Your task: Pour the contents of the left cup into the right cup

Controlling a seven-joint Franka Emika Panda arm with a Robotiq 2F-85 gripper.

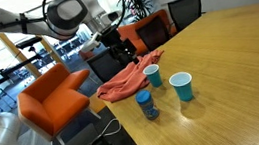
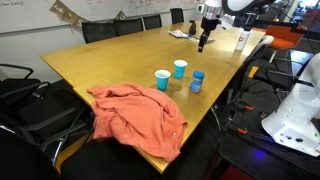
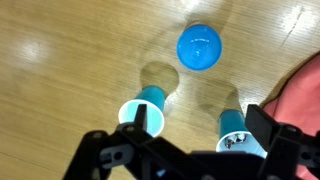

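The left cup [image 1: 152, 75], teal-blue with a whitish inside, stands by the orange cloth. It also shows in the other exterior view [image 2: 162, 79] and in the wrist view [image 3: 235, 130], where small dark bits lie in it. The right cup [image 1: 182, 86], whitish inside, stands a little apart from it [image 2: 180, 68] [image 3: 140, 112]. My gripper [image 1: 124, 53] [image 2: 203, 42] hangs open and empty well above the table, touching neither cup. In the wrist view its fingers [image 3: 185, 150] frame both cups from above.
A short blue bottle-like container [image 1: 147, 103] [image 2: 197, 81] [image 3: 199, 47] stands near the cups by the table edge. An orange cloth [image 1: 121, 82] [image 2: 135, 115] [image 3: 308, 90] lies over the table corner. Chairs ring the wooden table [image 1: 229, 59].
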